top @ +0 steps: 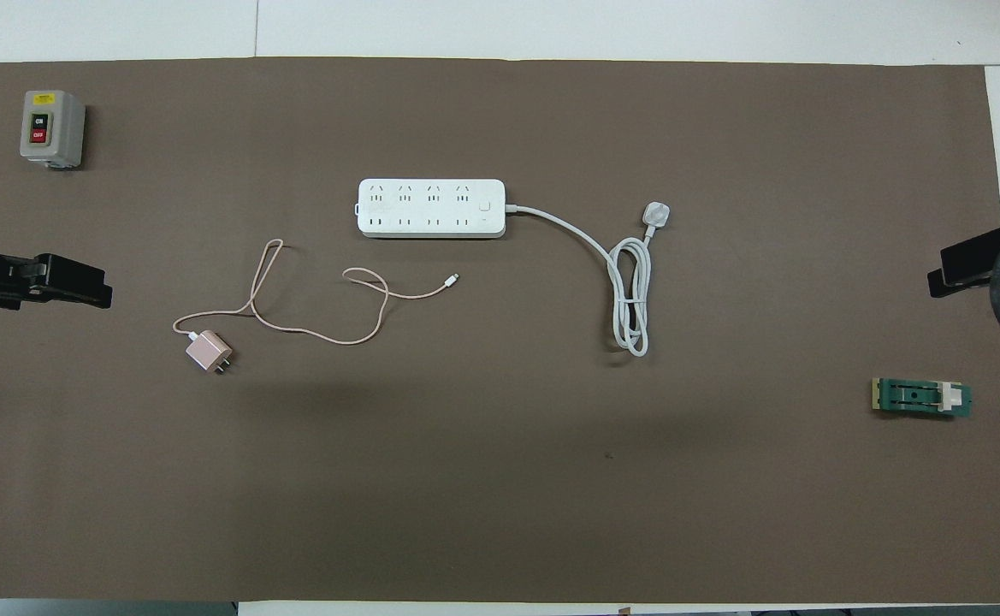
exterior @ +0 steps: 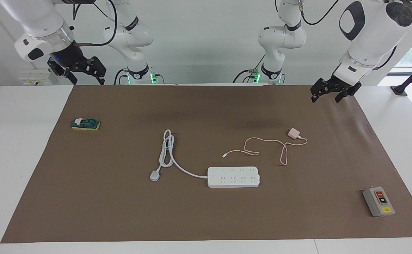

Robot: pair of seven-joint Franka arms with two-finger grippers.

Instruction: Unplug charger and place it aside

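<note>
The charger (exterior: pixel 293 133) already lies loose on the brown mat (exterior: pixel 206 218), prongs bare, clear of the power strip (exterior: pixel 233 176) and nearer to the robots than it, toward the left arm's end of the desk (exterior: pixel 22 158). Its pink cable (exterior: pixel 269 146) loops across the mat, white tip ending near the strip but apart from it. All sockets on the strip look vacant, so the unplug part reads as done and the charger as set aside; what's left, by my read, is just keeping both arms out of the way.

Left gripper (exterior: pixel 327 94) hangs over the mat's edge at its own end, well apart from the charger; jaws look spread w/ nothing between them. Right gripper (exterior: pixel 86 72) is raised over its corner of the mat, nothing held; its jaws are spread too.

If any tidy-up is wanted, best approach imo: come straight down on the adapter cube w/ the left arm, pinch the 2 flat sides rather than the prongs, lift before dragging so the cable doesn't snag the strip. Don't grab the cable itself, as it'd likely slip.

Also on the mat: strip's white cord w/ 3-pin plug (exterior: pixel 155 175), a grey on/off switch box (exterior: pixel 378 201), a green knife switch (exterior: pixel 85 123).
</note>
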